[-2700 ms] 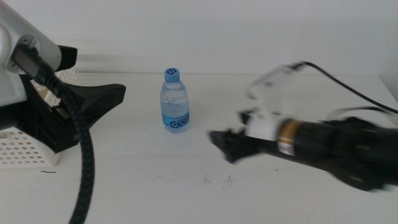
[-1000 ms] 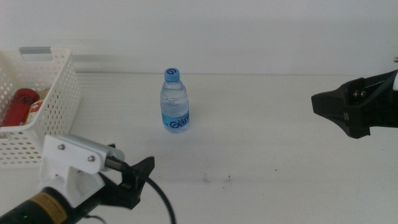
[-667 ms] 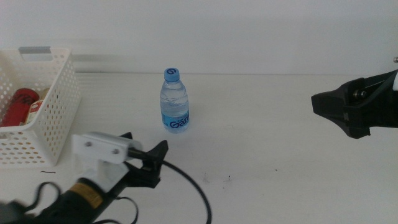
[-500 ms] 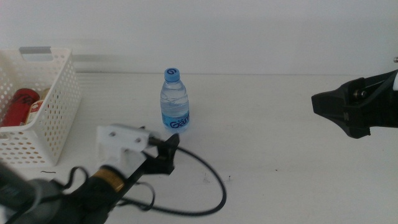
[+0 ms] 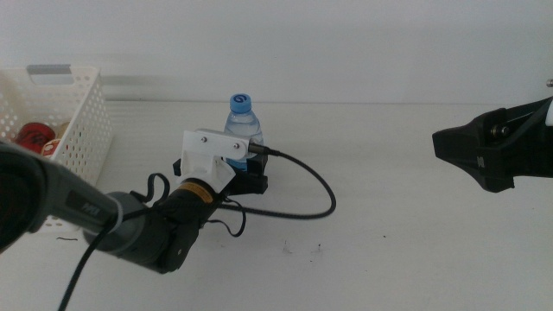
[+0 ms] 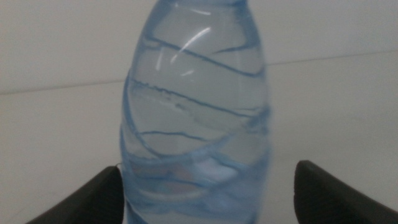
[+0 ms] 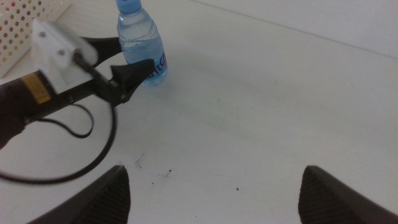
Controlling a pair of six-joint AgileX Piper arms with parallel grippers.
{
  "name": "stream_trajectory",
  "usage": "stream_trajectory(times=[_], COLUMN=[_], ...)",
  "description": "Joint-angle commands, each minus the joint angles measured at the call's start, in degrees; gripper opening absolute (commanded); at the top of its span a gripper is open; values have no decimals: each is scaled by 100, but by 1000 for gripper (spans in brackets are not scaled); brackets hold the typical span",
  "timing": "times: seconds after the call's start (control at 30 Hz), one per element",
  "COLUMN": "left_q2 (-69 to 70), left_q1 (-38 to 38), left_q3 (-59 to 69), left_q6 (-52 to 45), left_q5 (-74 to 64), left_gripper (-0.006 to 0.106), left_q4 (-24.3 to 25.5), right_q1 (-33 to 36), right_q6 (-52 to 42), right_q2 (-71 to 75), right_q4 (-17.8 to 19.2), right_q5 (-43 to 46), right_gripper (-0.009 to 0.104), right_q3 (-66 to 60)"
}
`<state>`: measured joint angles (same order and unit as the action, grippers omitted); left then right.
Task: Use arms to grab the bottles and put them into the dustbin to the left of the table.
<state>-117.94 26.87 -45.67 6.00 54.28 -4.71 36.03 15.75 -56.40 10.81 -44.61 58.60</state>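
Note:
A small clear water bottle [image 5: 244, 121] with a blue cap stands upright mid-table. My left gripper [image 5: 246, 179] has come in from the lower left. It is open, with one jaw on each side of the bottle's lower body. In the left wrist view the bottle [image 6: 196, 118] fills the picture between the two jaws. The right wrist view shows the bottle [image 7: 142, 43] with the left gripper [image 7: 135, 55] around it. My right gripper [image 5: 471, 155] hangs open at the right edge, well away. The white perforated dustbin [image 5: 65, 73] stands at the left with a red can [image 5: 34, 136] inside.
The left arm's black cable [image 5: 302, 194] loops over the table just right of the bottle. A few dark specks [image 5: 298, 250] mark the white tabletop in front. The dustbin corner [image 7: 25, 18] shows in the right wrist view.
The left arm has reached forward from the near edge to the bottle, and its jaws now straddle it. The bottle has stayed still, and the right arm has moved up and aside.

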Motion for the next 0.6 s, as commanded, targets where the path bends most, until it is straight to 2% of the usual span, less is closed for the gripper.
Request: stream_trajectory(times=[0.0,0.33,0.43,0.57], left_q2=[-140,-600,-580,-209], left_q1=[-70,-226,-235,-273], left_q3=[-220,-910,-948,-827], left_q6=[-27,-4,-164,-289], left_q5=[-125,-314,-236,-317], left_gripper=[94,92,77,44], left_q4=[-65,7,39,12], right_q1=[23,23,23,23], right_q6=[-33,-33,-34,-34], right_q2=[45,45,45,45], right_q4=[83,83,109,109], right_q5=[-3,-3,-3,-3], right_gripper=[92,92,92,92], right_q3=[34,34,34,34])
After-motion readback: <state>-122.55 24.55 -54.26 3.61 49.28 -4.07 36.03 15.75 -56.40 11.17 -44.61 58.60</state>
